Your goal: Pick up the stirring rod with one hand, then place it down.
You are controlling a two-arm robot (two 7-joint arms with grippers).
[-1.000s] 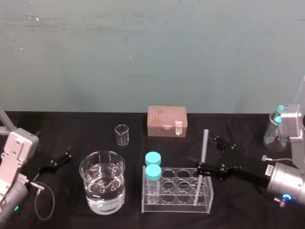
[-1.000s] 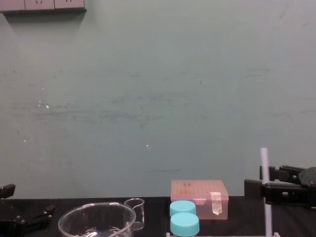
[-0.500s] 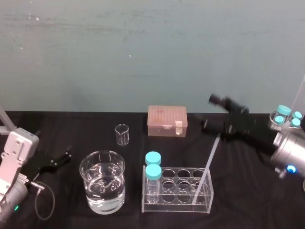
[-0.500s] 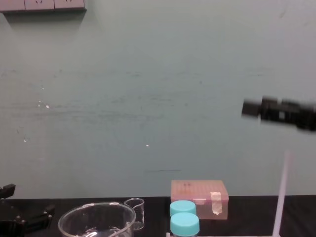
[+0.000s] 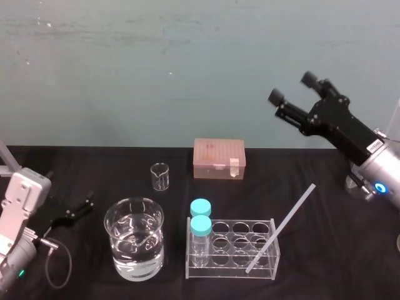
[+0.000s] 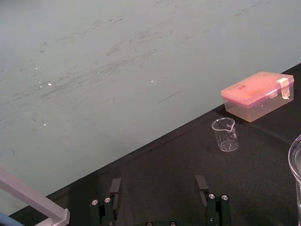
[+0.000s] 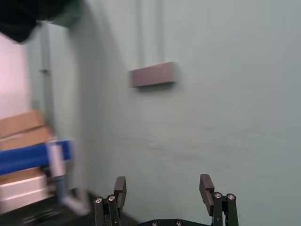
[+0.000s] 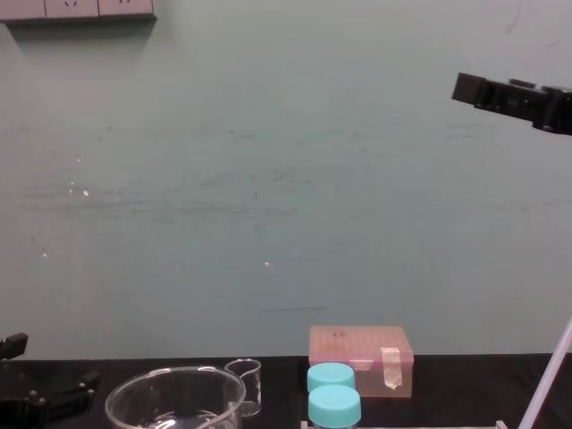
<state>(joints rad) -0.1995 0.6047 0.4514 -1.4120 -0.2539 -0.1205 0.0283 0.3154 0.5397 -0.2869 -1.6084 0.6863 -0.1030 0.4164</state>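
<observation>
The stirring rod (image 5: 281, 228), a thin white translucent stick, leans to the right with its lower end in a cell of the clear rack (image 5: 231, 257). In the chest view the stirring rod (image 8: 547, 380) slants up at the lower right corner. My right gripper (image 5: 292, 87) hangs high above the table, well clear of the rod, open and holding nothing. Its fingers (image 7: 120, 187) stand wide apart against the wall, and the right gripper (image 8: 474, 91) shows at the upper right. My left gripper (image 5: 78, 209) rests open at the table's left; its left gripper (image 6: 159, 186) jaws are spread.
Two teal-capped bottles (image 5: 200, 220) stand in the rack's left cells. A large beaker of water (image 5: 134, 240) sits left of the rack. A small beaker (image 5: 160, 176) and a pink box (image 5: 219, 158) stand behind, near the wall.
The right gripper has let go of the rod and swung up and back toward the wall. The rod has tipped from upright to leaning right in the rack. The left arm stayed still.
</observation>
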